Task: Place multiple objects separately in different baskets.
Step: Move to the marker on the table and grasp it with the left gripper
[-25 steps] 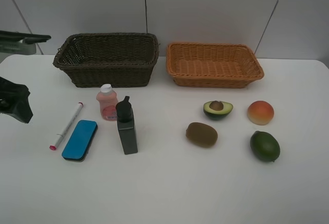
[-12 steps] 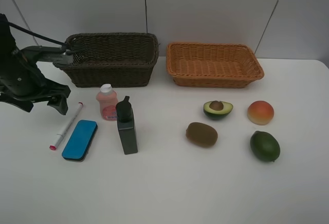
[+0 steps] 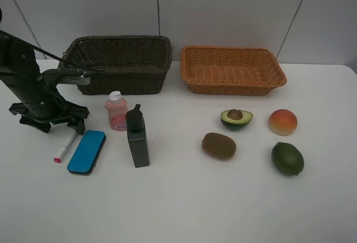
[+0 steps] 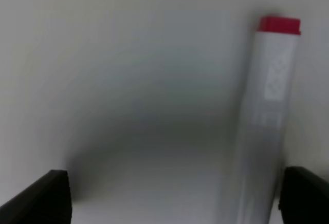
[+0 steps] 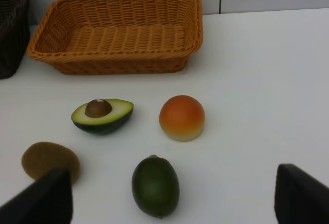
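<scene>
The left hand (image 3: 51,122) hangs low over the marker (image 3: 64,147), released, jaws spread wide and grasping nothing. The marker lies flat on the bench (image 3: 178,209), its red tip toward the front edge and its upper part hidden under the hand. The eraser (image 3: 87,151) is just beside it.

In the left wrist view the marker (image 4: 267,121) runs between the jaws but sits close to one finger (image 4: 303,196), not midway. If the hand clenches from here, that finger would likely meet the marker first and roll or skid the round barrel, so the grip could end up thin or crooked. A descent slightly off line could set that finger on top of the marker. The wide spread also risks nudging the eraser.

The right hand (image 5: 175,203) is released too, empty, facing the fruit.
</scene>
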